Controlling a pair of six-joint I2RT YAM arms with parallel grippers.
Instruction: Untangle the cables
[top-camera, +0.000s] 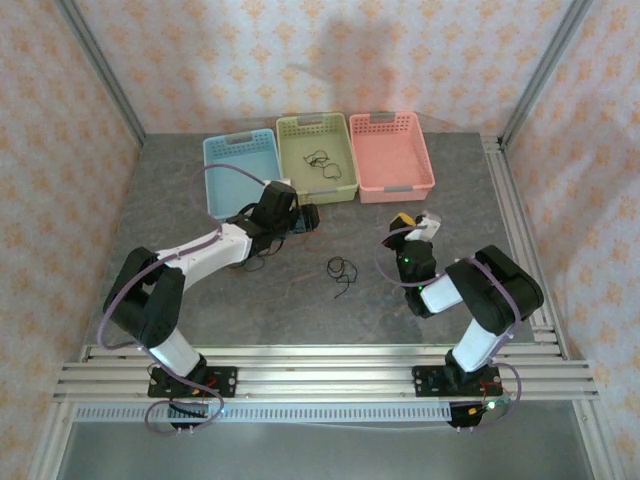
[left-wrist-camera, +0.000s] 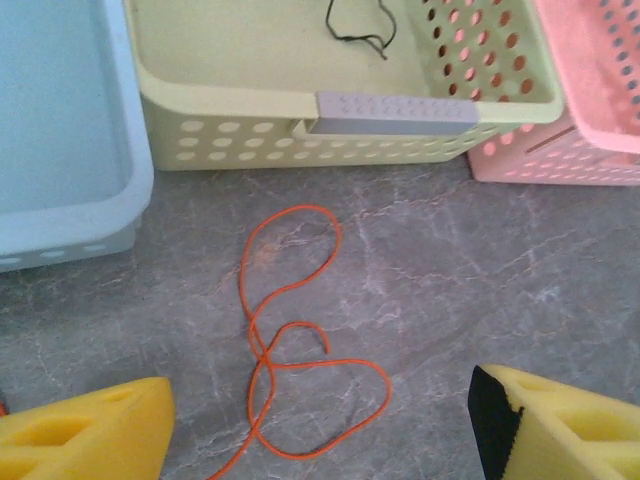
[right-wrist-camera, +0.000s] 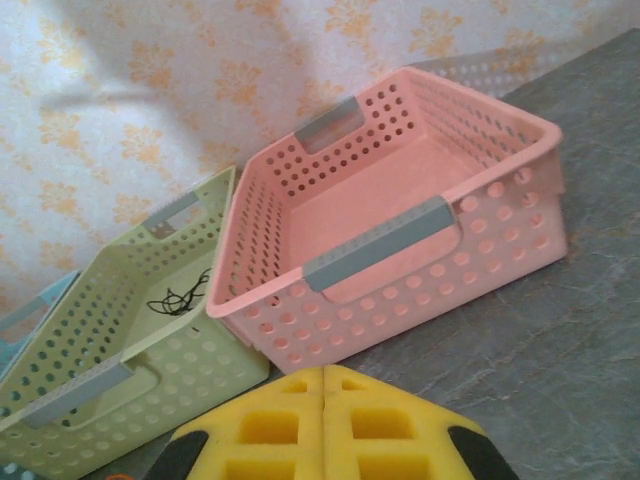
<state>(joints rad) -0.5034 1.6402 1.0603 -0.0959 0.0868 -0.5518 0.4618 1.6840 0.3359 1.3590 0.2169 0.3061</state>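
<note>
Tabletop (top-camera: 270, 310) grey marbled w/ cables (top-camera: 340, 270), 3 baskets (top-camera: 322, 195) at rear; floral wallpaper (top-camera: 300, 50).

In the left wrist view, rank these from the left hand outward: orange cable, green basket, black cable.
1. Orange cable, on the table just ahead of the open left hand.
2. Green basket, beyond the cable.
3. Black cable, inside that basket, farthest back.

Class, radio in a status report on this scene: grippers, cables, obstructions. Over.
Left gripper: jaws open over red-orange cable. Right gripper: jaws shut, empty. Black cable loose on table, second black cable in green basket. Nothing blocking.
</note>
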